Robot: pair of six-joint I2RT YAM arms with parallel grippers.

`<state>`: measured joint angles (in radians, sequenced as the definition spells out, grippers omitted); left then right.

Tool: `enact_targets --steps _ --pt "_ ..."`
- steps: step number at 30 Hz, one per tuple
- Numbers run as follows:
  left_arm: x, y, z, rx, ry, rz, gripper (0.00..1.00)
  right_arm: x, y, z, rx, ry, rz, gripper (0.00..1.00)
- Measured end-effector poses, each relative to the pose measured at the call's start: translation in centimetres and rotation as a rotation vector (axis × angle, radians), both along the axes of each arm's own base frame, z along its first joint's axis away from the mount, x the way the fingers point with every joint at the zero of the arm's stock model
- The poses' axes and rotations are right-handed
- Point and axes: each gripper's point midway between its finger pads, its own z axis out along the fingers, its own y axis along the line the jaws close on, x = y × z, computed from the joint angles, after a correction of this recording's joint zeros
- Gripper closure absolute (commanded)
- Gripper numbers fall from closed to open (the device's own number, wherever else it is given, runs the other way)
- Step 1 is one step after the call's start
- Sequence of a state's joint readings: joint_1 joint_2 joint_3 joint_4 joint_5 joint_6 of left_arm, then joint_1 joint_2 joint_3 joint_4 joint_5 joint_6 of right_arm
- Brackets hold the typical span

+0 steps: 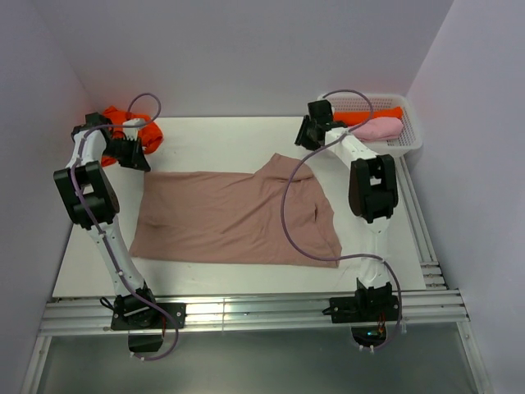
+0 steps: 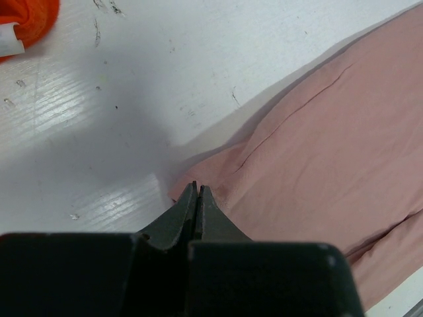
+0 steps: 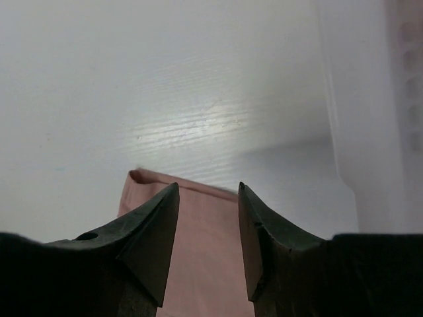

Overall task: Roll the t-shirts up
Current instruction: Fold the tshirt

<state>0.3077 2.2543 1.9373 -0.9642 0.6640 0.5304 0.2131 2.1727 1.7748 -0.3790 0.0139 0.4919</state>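
Across the middle of the white counter [image 1: 213, 139] lies the pinkish-brown t-shirt [image 1: 238, 217], spread flat as a broad band of soft, matte cloth. It has a few shallow creases, and its far right corner rises into a peak toward the basket side. Nothing of it is rolled yet, so I judge the step in hand to be laying out and squaring the shirt before the roll begins. At its far left corner the left fingers [image 2: 196, 198] are pressed fully together, tips right at the cloth's edge; whether a pinch of fabric is caught between them I cannot tell. The right fingers [image 1: 305, 138] stand well parted with nothing between them, just above the far right corner, where the wrist view shows a narrow folded hem. The next move probably calls for an even hold on both far corners and a tight first turn of the edge, since such limp cloth is likely to skew if one side leads. Beyond the far left corner sits a bunched orange t-shirt [image 1: 135, 123]. At the far right a white plastic mesh basket [image 1: 414, 131] holds an orange roll [image 1: 373, 115] and a light pink roll [image 1: 379, 129]. The counter is smooth, with faint streaks and small scuffs.
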Motion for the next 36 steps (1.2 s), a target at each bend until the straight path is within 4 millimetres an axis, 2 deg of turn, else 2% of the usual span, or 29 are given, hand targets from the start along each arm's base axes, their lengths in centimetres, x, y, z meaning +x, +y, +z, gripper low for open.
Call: enact_targets --steps 5,8,11,18,20,21,25,29,36 --pt "0.1 -0.3 0.0 0.007 0.001 -0.007 1.00 0.3 0.4 -3.4 -0.039 0.081 0.010 0.49" --pt "0.1 -0.6 -0.1 0.007 0.001 -0.013 1.00 -0.5 0.9 -4.9 -0.064 0.129 0.023 0.48" --pt "0.1 -0.8 -0.1 0.008 0.002 -0.016 1.00 -1.3 1.7 -5.3 -0.073 0.152 0.042 0.47" --pt "0.1 -0.9 -0.2 0.008 0.003 -0.020 1.00 -1.8 2.8 -5.4 -0.083 0.157 0.075 0.50" --pt "0.1 -0.9 -0.2 0.011 0.004 -0.020 1.00 -1.8 2.7 -5.4 -0.088 0.160 0.079 0.55" --pt "0.1 -0.9 -0.2 0.013 0.005 -0.020 1.00 -1.9 2.7 -5.5 -0.089 0.163 0.080 0.64" --pt "0.1 -1.1 -0.2 0.016 0.005 -0.023 1.00 -2.0 2.6 -5.5 -0.097 0.165 0.084 0.85" --pt "0.2 -1.3 -0.3 0.021 0.005 -0.025 1.00 -1.9 2.5 -5.5 -0.103 0.163 0.083 0.95" --pt "0.5 -1.2 -0.3 0.030 0.002 -0.017 1.00 -1.9 1.7 -5.3 -0.136 0.141 0.068 1.00"
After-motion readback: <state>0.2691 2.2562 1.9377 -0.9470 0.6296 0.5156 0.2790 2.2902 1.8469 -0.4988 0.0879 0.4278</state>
